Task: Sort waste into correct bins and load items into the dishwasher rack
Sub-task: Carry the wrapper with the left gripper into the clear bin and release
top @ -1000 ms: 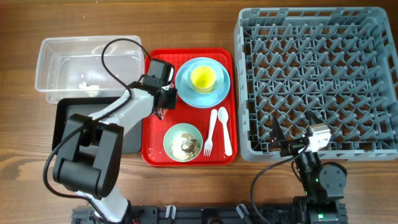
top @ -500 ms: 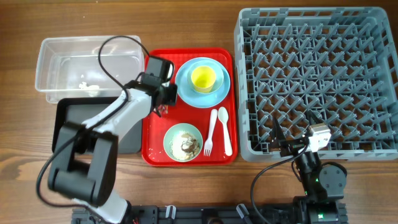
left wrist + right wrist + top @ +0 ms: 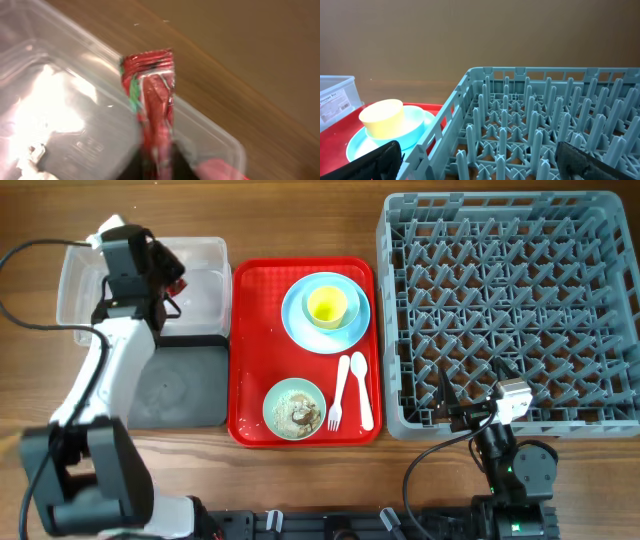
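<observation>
The left jaws clench the crinkled red snack wrapper (image 3: pixel 152 95) above the clear rectangular plastic tub (image 3: pixel 205 290) at the far left, apparently poised to bin it, while the right jaws gape empty by the grey plastic grid rack (image 3: pixel 510 300).

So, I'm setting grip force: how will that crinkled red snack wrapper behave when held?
The crinkled red snack wrapper is probably thin and floppy, creased where the left gripper pinches it. Likely very light, so it may flutter rather than drop straight into the clear rectangular plastic tub. Its glossy film could slip.
</observation>
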You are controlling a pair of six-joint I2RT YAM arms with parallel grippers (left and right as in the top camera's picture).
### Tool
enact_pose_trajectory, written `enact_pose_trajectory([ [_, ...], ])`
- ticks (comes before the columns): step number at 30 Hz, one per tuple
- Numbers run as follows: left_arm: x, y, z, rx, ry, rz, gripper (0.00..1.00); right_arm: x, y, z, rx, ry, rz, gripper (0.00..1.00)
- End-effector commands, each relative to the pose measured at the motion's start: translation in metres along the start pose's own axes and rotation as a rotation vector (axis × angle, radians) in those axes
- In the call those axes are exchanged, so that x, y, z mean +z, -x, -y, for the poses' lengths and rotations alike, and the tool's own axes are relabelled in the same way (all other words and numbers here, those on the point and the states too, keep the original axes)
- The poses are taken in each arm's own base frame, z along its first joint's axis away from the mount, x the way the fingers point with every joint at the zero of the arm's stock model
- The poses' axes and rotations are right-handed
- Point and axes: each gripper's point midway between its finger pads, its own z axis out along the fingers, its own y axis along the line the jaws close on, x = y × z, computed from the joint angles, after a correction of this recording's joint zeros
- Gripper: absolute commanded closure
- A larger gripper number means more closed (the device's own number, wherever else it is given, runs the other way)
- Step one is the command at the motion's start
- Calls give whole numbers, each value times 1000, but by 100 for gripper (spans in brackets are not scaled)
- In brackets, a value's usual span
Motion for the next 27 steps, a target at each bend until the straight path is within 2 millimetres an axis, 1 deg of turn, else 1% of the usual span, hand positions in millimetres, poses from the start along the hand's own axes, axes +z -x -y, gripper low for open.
enact_pose_trajectory([
  [1, 9, 3, -7, -44, -23, -2, 58, 0, 2, -1, 11, 7, 9, 0],
  [2, 4, 8, -2, -47, -48, 6, 48, 0, 2, -1, 12, 7, 9, 0],
  [3, -4, 14, 4, -48, -72, 19, 34, 0, 2, -1, 11, 7, 9, 0],
  [4, -12, 19, 9, -48, -96, 28, 27, 0, 2, -1, 12, 7, 9, 0],
  [5, -24, 23, 16, -48, -128, 29, 23, 0, 2, -1, 12, 7, 9, 0],
  [6, -36, 27, 22, -47, -160, 30, 20, 0, 2, -1, 11, 7, 9, 0],
  [8, -62, 29, 27, -46, -181, 17, 20, 0, 2, -1, 12, 7, 9, 0],
  [10, -85, 13, 25, -66, -190, -68, 19, 0, 2, -1, 12, 7, 9, 0],
  [11, -96, 0, 27, -69, -210, -136, 20, 0, 2, -1, 12, 7, 9, 0],
  [12, -113, -24, 33, -74, -269, -255, 36, 0, 2, -1, 11, 7, 9, 0],
  [13, -123, -40, 39, -81, -310, -341, 59, 0, 2, -1, 11, 7, 9, 0],
  [14, -133, -61, 44, -92, -347, -446, 79, 0, 2, -1, 11, 7, 9, 0],
  [15, -141, -79, 46, -98, -356, -531, 86, 0, 2, -1, 12, 7, 9, 0],
  [16, -145, -92, 45, -92, -343, -582, 91, 0, 2, -1, 12, 7, 9, 0],
  [17, -152, -110, 44, -80, -318, -652, 96, 0, 2, -1, 12, 7, 9, 0],
  [18, -160, -129, 46, -60, -301, -721, 96, 0, 2, -1, 12, 7, 9, 0],
  [19, -166, -140, 48, -40, -296, -760, 96, 0, 2, -1, 11, 7, 9, 0],
  [22, -191, -180, 68, 88, -321, -864, 96, 0, 2, -1, 12, 7, 9, 0],
  [24, -203, -200, 81, 188, -340, -880, 96, 0, 2, -1, 11, 7, 9, 0],
  [25, -211, -215, 89, 268, -350, -877, 95, 0, 2, -1, 11, 7, 9, 0],
  [27, -219, -231, 99, 365, -361, -860, 93, 0, 2, -1, 11, 7, 9, 0],
])
